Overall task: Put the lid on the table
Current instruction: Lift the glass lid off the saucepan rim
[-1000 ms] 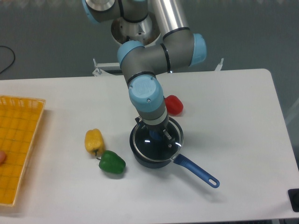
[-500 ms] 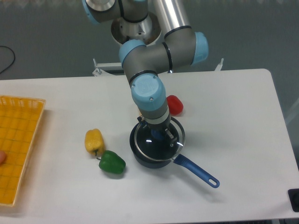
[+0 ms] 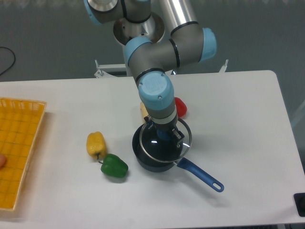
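Here the gripper was closed on the knob of the lid, frame centre, lid tilted just above the saucepan, directly under the jaws. Bare table lay right of the pan, peppers to the left.

The claw has risen and drifted a little to the right, taking the lid with it. A second ago the lid sat flat on the saucepan rim directly under the claw; now it hangs below the claw, lifted off the rim and shifted right, so its metal edge overhangs the pan's right side. The arm's wrist above the claw has moved up and right as well, uncovering a pale yellowish object just up-left of the claw, and hiding more of the red pepper.
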You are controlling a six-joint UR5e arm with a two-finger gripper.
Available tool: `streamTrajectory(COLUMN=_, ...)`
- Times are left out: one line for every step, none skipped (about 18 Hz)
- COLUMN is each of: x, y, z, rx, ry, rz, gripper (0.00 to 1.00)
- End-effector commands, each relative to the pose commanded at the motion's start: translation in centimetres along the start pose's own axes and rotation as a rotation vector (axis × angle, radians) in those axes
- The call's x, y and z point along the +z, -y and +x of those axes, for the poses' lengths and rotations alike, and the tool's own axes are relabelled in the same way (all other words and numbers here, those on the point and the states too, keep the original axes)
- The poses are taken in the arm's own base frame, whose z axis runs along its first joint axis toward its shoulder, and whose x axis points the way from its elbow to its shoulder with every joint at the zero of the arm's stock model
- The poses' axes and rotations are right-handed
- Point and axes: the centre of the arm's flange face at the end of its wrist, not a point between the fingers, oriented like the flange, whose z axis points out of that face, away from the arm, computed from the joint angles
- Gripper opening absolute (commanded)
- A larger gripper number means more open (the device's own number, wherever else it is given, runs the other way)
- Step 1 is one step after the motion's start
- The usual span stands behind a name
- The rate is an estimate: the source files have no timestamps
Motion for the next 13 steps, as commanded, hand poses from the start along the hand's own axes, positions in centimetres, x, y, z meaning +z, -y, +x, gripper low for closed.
streamTrajectory(x=-0.1, y=-0.1, z=0.0, rx=-0.002, ry=0.001, rz=0.000, gripper=0.51)
streamTrajectory(x=-0.2, y=-0.1, z=-0.1, rx=-0.002, ry=0.003, rz=0.001, gripper=0.51)
streamTrajectory(x=-0.2, y=-0.1, z=-0.1, rx=-0.002, ry=-0.001, rz=0.001, gripper=0.51)
streamTrajectory(x=-0.2, y=-0.1, z=-0.1, rx=-0.002, ry=-0.002, rz=0.004, gripper=0.51)
streamTrajectory(x=-0.2, y=-0.1, z=-0.1, rx=-0.003, ry=-0.004, rz=0.007, gripper=0.51)
streamTrajectory(x=-0.2, y=-0.1, z=-0.1, rx=-0.003, ry=-0.004, rz=0.007, gripper=0.51)
streamTrajectory(x=-0.2, y=-0.1, z=-0.1, rx=-0.003, ry=-0.004, rz=0.007, gripper=0.51)
streamTrajectory(x=-0.2, y=-0.1, z=-0.1, rx=-0.003, ry=-0.004, rz=0.007, gripper=0.51)
streamTrajectory(x=-0.2, y=-0.1, z=-0.1, rx=-0.003, ry=-0.004, rz=0.007, gripper=0.51)
streamTrajectory(x=-0.2, y=-0.2, z=-0.2, rx=-0.004, ry=-0.004, rz=0.007, gripper=0.51)
streamTrajectory(x=-0.2, y=-0.2, z=-0.2, rx=-0.004, ry=-0.004, rz=0.007, gripper=0.51)
streamTrajectory(x=-0.3, y=-0.6, z=-0.4, rx=-0.011, ry=-0.003, rz=0.008, gripper=0.51)
streamTrajectory(x=-0.4, y=-1.3, z=-0.7, rx=-0.022, ry=-0.003, rz=0.008, gripper=0.51)
